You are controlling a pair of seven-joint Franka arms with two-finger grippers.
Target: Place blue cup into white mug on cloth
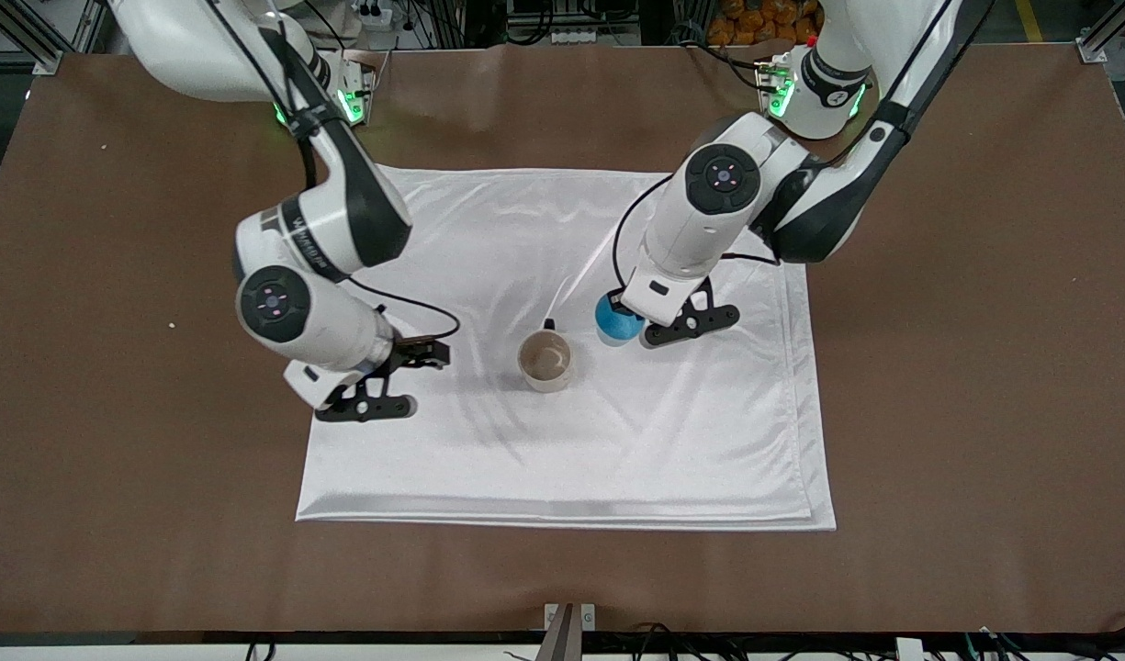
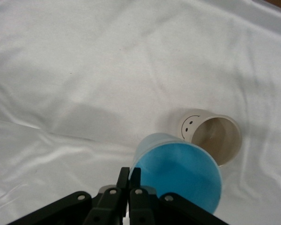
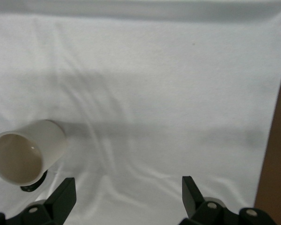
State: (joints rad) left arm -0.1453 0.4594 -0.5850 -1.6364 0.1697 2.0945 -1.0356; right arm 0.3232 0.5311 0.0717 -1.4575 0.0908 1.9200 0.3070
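The blue cup (image 1: pixel 616 323) hangs tilted from my left gripper (image 2: pixel 129 175), which is shut on its rim, one finger inside and one outside. Its bright blue inside (image 2: pixel 178 171) faces the left wrist camera. The white mug (image 1: pixel 545 360) stands upright on the cloth (image 1: pixel 617 459), close beside the cup and a little nearer the front camera. Its smiley face (image 2: pixel 190 123) shows in the left wrist view, and its black handle (image 1: pixel 549 323) points toward the robots' bases. My right gripper (image 1: pixel 422 354) is open over the cloth, on the right arm's side of the mug (image 3: pixel 25 152), with nothing between its fingers (image 3: pixel 65 197).
The white cloth (image 3: pixel 154 93) lies wrinkled on the brown table (image 1: pixel 984 413) and covers its middle. Bare brown tabletop (image 3: pixel 277 164) shows past the cloth's edge in the right wrist view.
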